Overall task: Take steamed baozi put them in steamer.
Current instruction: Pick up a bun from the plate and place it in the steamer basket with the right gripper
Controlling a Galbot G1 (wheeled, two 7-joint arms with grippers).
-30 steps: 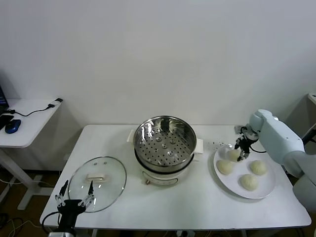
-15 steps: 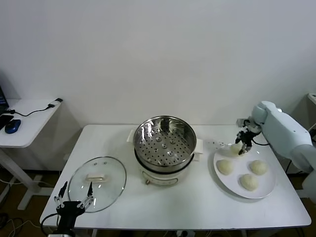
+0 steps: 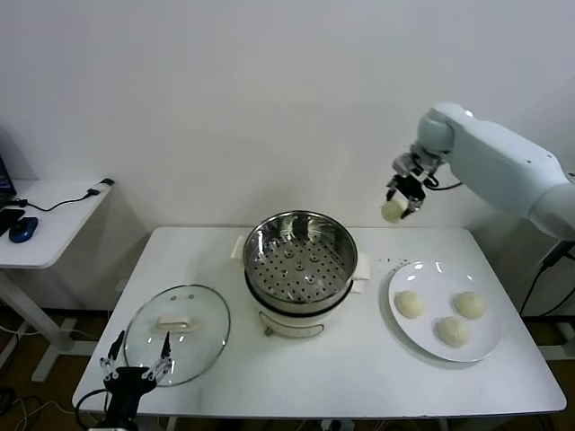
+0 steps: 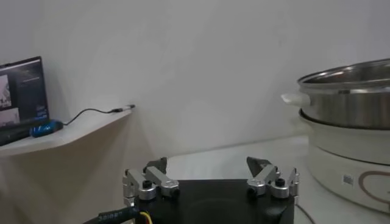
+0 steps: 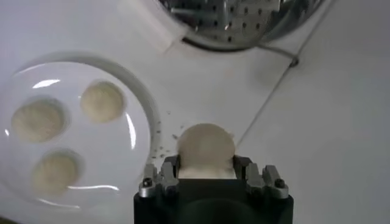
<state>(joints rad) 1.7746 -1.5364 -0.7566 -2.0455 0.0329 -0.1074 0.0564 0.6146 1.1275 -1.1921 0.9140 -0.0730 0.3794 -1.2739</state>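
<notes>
One baozi (image 3: 393, 210) clamped in the right pincer (image 3: 401, 196), held high in the air above the table's rear edge, between plate (image 3: 483, 344) and steamer (image 3: 300, 260), likely for clearance over the pot rim. Three baozi (image 3: 410, 303) wait on the plate at the table's right end. Steamer sits mid-table, tray bare. Left pincer (image 3: 135, 362) parked wide open at the front-left corner, beside the glass lid (image 3: 177, 332)
</notes>
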